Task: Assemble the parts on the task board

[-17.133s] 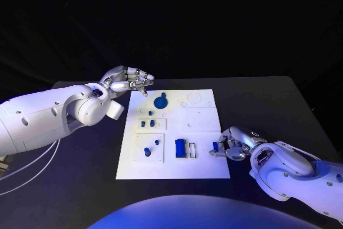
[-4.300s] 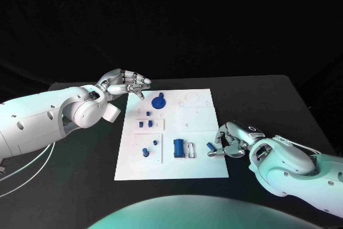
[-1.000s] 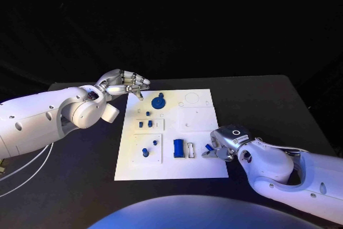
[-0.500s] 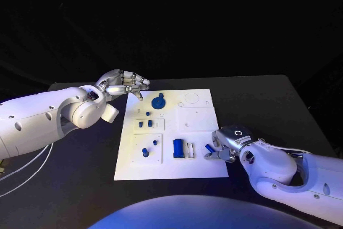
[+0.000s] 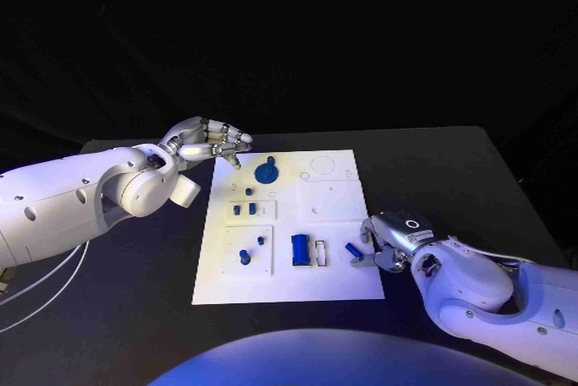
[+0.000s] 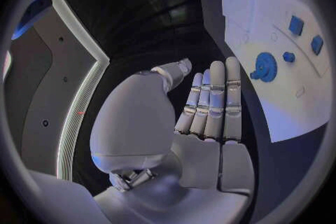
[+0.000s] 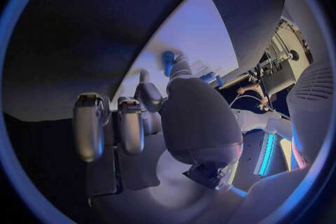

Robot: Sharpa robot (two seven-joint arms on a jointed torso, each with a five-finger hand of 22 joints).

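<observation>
The white task board (image 5: 325, 281) lies mid-table. On it are a round blue part (image 5: 269, 170), several small blue parts (image 5: 248, 208), a blue block (image 5: 300, 250) and a pale frame (image 5: 321, 251). My right hand (image 5: 386, 238) sits low at the board's right edge. A small blue part (image 5: 353, 250) lies on the board beside its fingertips, and that part (image 7: 168, 58) also shows at the thumb tip in the right wrist view. My left hand (image 5: 207, 139) hovers off the board's far left corner and holds nothing. Its fingers (image 6: 213, 101) lie straight side by side, near the round blue part (image 6: 266, 66).
The black table (image 5: 446, 177) runs bare to the right of the board and along its left side. The board's right column has empty outlines (image 5: 325, 164). My left forearm (image 5: 84, 198) lies over the table's left side.
My right hand has turned and drawn slightly to the right, with the small blue part still at the board's right edge. The left hand has not moved.
</observation>
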